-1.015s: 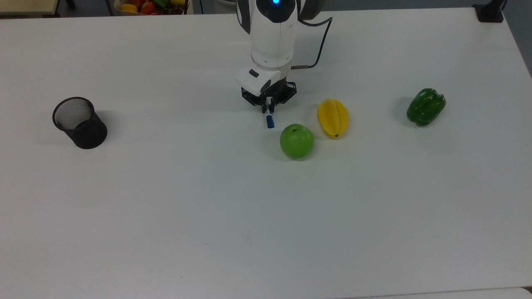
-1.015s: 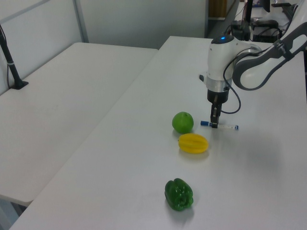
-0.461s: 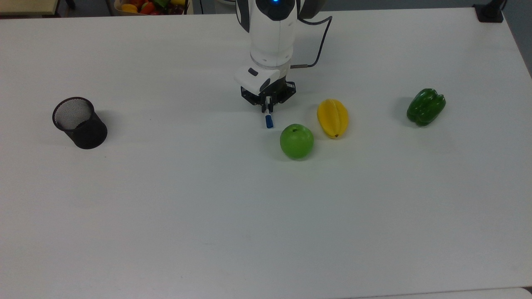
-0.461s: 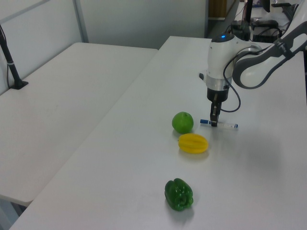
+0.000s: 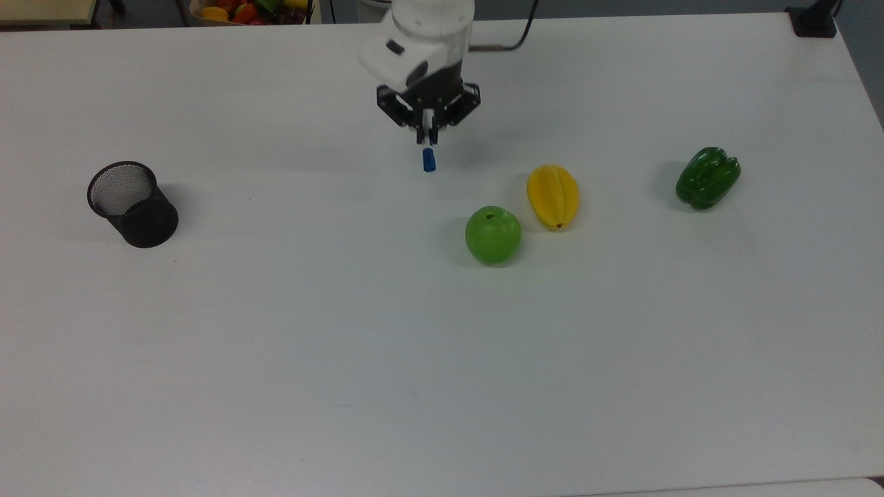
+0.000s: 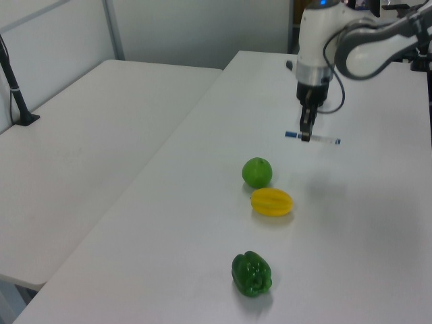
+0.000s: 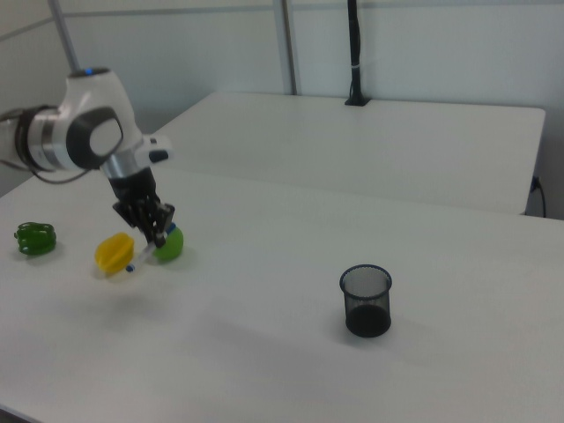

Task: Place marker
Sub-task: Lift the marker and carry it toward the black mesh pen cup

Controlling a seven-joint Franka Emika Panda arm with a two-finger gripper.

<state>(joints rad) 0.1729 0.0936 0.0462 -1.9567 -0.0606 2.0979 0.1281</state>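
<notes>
My gripper (image 5: 428, 135) is shut on the marker (image 5: 429, 160), a slim white pen with a blue cap. The marker hangs level in the air above the white table (image 5: 345, 345); the blue cap points toward the top view's bottom. In the left view the marker (image 6: 324, 140) sticks out on both sides of the gripper (image 6: 306, 136), well above the table. In the right view the gripper (image 7: 157, 236) holds the marker (image 7: 139, 262) in front of the green apple (image 7: 170, 245).
A black mesh cup (image 5: 131, 203) stands upright at the top view's far left. A green apple (image 5: 492, 235), a yellow star fruit (image 5: 552, 196) and a green bell pepper (image 5: 707, 177) lie toward the top view's right. A fruit bowl (image 5: 248, 10) sits beyond the table's far edge.
The gripper has risen with the marker, lifting it off the table, and has shifted toward the top view's top and a little left, away from the apple.
</notes>
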